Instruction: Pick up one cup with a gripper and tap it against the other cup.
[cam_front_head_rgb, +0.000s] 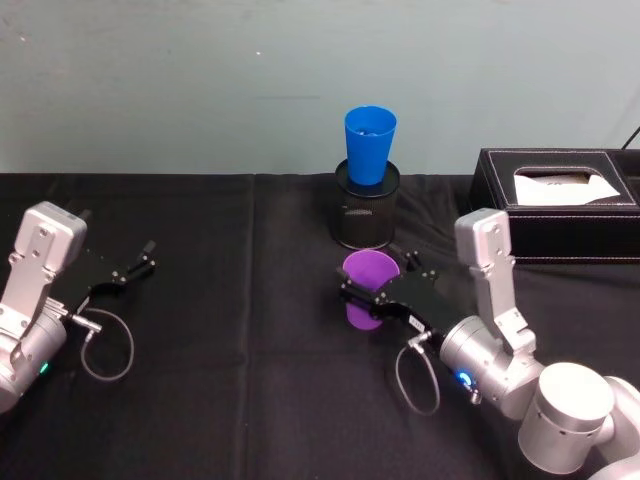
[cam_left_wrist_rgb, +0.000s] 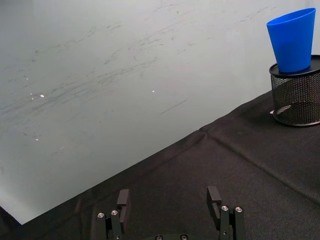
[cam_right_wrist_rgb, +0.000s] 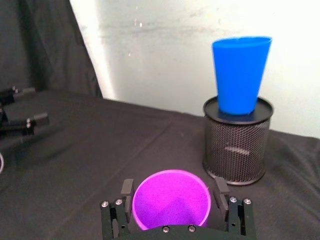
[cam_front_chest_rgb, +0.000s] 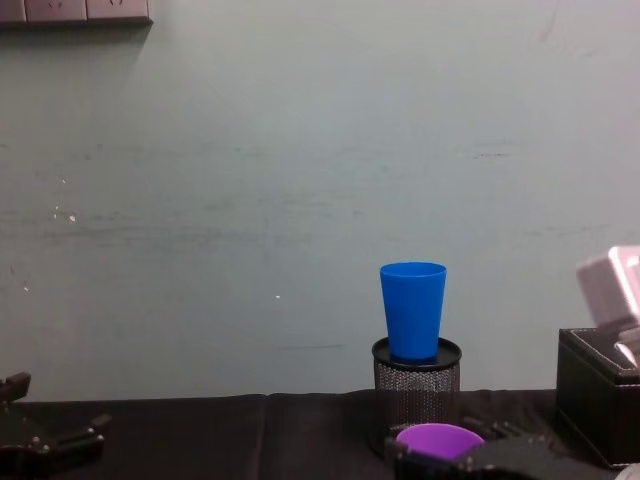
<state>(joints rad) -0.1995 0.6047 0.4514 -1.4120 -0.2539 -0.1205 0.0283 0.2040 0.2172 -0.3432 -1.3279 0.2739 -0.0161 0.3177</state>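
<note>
Straddling the purple cup (cam_right_wrist_rgb: 171, 200) with right gripper (cam_front_head_rgb: 375, 283) fingers apart on either side, no longer clamped; lift and tap against blue cup (cam_front_head_rgb: 369, 144) atop mesh holder (cam_front_head_rgb: 367, 216) done; left gripper (cam_front_head_rgb: 133, 262) parked open

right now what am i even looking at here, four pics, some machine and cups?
It is a two-armed robot at a table with a black cloth. One picture comes from its head, one from its chest, one from each wrist.

The right claw has its fingers around a purple plastic tumbler, upright on the cloth; I cannot tell if they grip it. Just behind stands a black mesh pen holder with a bright blue plastic tumbler sitting in its top. A black tissue box lies to the right.

The left claw rests open at the far left, holding nothing.
</note>
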